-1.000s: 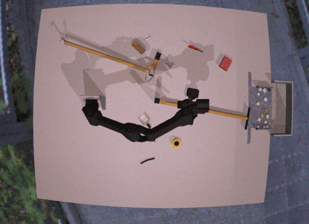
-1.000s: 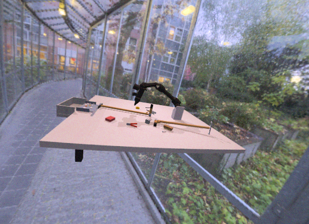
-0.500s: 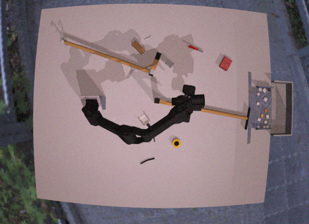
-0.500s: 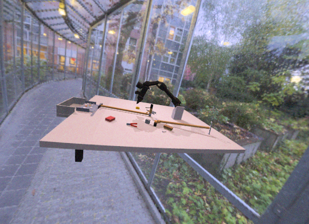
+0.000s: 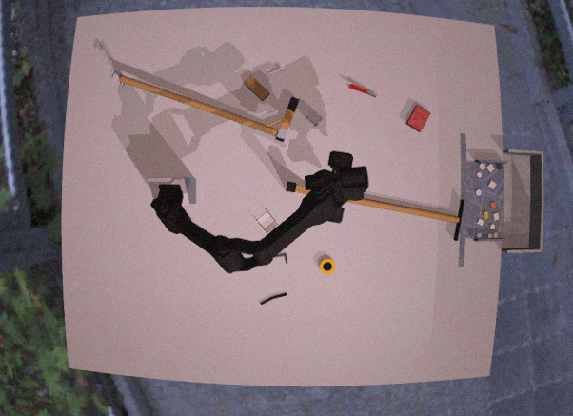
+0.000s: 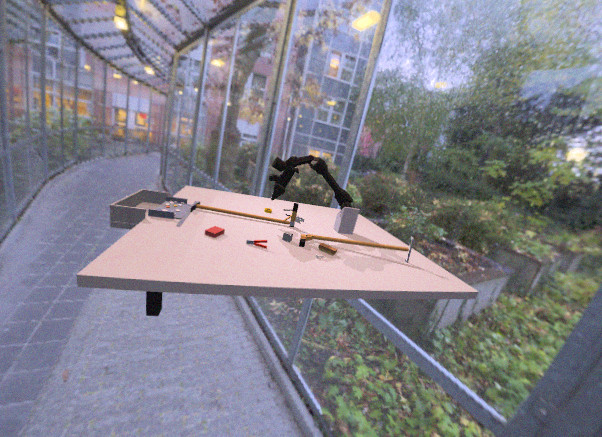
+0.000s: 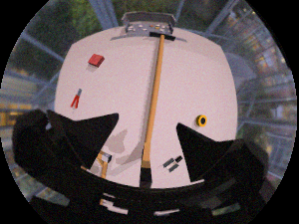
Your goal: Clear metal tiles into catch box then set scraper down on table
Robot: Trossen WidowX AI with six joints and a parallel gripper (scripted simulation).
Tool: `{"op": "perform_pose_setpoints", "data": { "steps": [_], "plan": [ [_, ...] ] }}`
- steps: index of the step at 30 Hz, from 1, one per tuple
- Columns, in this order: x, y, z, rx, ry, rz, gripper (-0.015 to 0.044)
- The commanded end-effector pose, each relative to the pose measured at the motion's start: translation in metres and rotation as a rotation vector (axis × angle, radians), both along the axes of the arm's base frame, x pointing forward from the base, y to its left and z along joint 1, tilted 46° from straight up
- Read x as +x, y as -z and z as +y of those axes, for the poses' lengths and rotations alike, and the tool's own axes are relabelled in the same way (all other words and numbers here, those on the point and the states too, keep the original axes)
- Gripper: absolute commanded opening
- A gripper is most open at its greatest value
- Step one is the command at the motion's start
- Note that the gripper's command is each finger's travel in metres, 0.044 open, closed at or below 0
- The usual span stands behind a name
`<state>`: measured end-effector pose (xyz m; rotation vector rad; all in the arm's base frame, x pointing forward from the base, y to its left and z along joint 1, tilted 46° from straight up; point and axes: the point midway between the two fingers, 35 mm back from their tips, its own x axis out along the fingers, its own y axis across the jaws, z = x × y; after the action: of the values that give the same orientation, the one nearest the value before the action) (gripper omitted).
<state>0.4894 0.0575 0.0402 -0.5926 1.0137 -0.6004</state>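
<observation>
The long scraper (image 5: 405, 210) (image 6: 235, 213) (image 7: 154, 89) lies on the table. Its dark blade (image 5: 459, 220) (image 7: 161, 36) is at the near edge of the steel bench plate (image 5: 470, 181); its black-topped grip post (image 6: 294, 215) stands upright at the other end. Several small tiles lie on the plate, mostly white, such as a white tile (image 5: 492, 185), with an orange tile (image 5: 493, 205) and a yellow tile (image 5: 485, 215). The catch box (image 5: 537, 200) (image 6: 127, 216) adjoins the plate's far end. My gripper (image 6: 274, 198) (image 7: 149, 120) is open and empty, above the scraper's handle. The arm hides its fingers in the top view.
A wooden-handled rake (image 5: 200, 104) (image 6: 360, 243) lies across the table, near a brown block (image 5: 256, 88) (image 6: 327, 248). Red pliers (image 5: 359, 89) (image 6: 259, 241) and a red block (image 5: 419, 118) (image 6: 214, 231) (image 7: 96, 60) lie beyond. A yellow ring (image 5: 326, 260) and curved black rod (image 5: 273, 298) lie opposite.
</observation>
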Motion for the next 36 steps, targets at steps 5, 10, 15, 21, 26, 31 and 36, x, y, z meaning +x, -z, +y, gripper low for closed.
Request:
{"op": "perform_pose_setpoints", "data": {
  "steps": [5,10,15,21,26,31,36],
  "plan": [
    [-0.017,-0.001,0.009,-0.01,-0.015,-0.017,0.044],
    [-0.028,-0.002,0.014,-0.014,-0.028,-0.028,0.044],
    [-0.039,-0.003,0.019,-0.017,-0.041,-0.04,0.044],
    [-0.053,-0.003,0.025,-0.021,-0.057,-0.054,0.044],
    [-0.065,-0.004,0.029,-0.024,-0.07,-0.066,0.044],
    [-0.077,-0.004,0.032,-0.026,-0.083,-0.078,0.044],
    [-0.089,-0.004,0.034,-0.029,-0.097,-0.09,0.044]
  ]
}}
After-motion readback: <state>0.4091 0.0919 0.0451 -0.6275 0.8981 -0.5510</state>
